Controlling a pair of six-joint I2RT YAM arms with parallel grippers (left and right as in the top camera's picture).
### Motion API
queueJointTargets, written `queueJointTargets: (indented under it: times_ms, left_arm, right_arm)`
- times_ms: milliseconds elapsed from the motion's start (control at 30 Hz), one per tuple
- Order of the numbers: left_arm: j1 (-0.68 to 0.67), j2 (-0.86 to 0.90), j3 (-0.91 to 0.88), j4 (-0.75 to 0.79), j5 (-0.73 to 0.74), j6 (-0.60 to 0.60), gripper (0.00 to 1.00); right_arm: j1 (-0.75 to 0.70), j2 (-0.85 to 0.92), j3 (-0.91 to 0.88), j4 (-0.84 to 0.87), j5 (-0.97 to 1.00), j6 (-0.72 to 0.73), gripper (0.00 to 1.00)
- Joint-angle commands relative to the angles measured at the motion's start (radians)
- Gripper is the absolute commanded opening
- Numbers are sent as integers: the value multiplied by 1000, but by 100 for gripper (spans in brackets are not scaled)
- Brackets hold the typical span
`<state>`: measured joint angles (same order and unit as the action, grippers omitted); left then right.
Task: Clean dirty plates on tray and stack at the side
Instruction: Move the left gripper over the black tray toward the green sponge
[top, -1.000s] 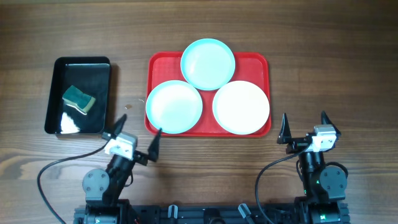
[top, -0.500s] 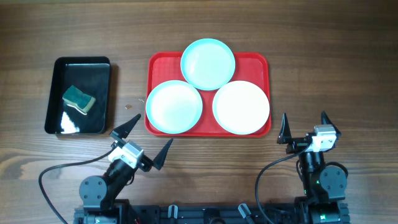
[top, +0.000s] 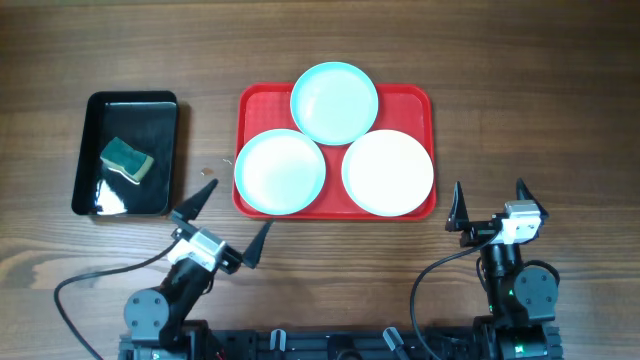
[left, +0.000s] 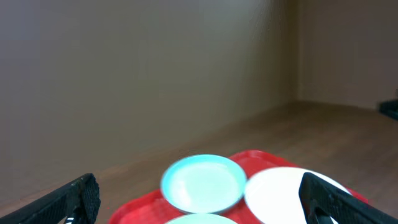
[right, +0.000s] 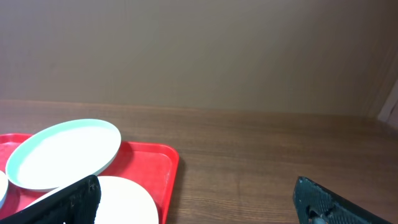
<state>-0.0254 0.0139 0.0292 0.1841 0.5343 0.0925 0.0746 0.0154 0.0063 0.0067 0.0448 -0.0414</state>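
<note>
Three plates lie on the red tray (top: 408, 104): an aqua one at the back (top: 334, 102), one at front left (top: 280, 171) that overhangs the tray's left rim, and a nearly white one at front right (top: 388, 172). My left gripper (top: 222, 224) is open and empty near the table's front, just below the tray's front-left corner. My right gripper (top: 490, 203) is open and empty, right of the tray's front-right corner. The left wrist view shows the aqua plate (left: 203, 182) and white plate (left: 280, 190). The right wrist view shows the tray (right: 155, 168) and two plates.
A glossy black tray (top: 165, 110) stands at the left and holds a green and yellow sponge (top: 126, 161), with a white reflection at its front. A small crumb (top: 206, 171) lies on the wood between the two trays.
My left gripper has swung and shifted a little, its fingers spread as wide as a second ago. The right arm and the plates have not moved.
</note>
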Motion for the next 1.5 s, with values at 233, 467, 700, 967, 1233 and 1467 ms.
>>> queueJointTargets:
  times_ms: [233,467,700,967,1233,1467]
  left_arm:
    - [-5,135,291,-294,-280,-50,100]
    - [-5,383,467,-446,-235,-50,100]
    - [-5,426,471,-320,-75,-45,100]
    - [-4,427,471,-320,-307,-136,100]
    - [-5,429,470,-384,-457,-214,100]
    - [-4,429,470,-414,-425,-213,100]
  right_arm:
    - [-5,-8,-1,3,-16,18,100]
    - [-5,-8,-1,2,-16,18,100]
    - [-5,-8,-1,3,-16,18,100]
    - [-5,-8,-1,3,-16,18,100]
    - [-5,-8,-1,3,-16,18,100]
    - [-5,-8,-1,3,-16,18,100]
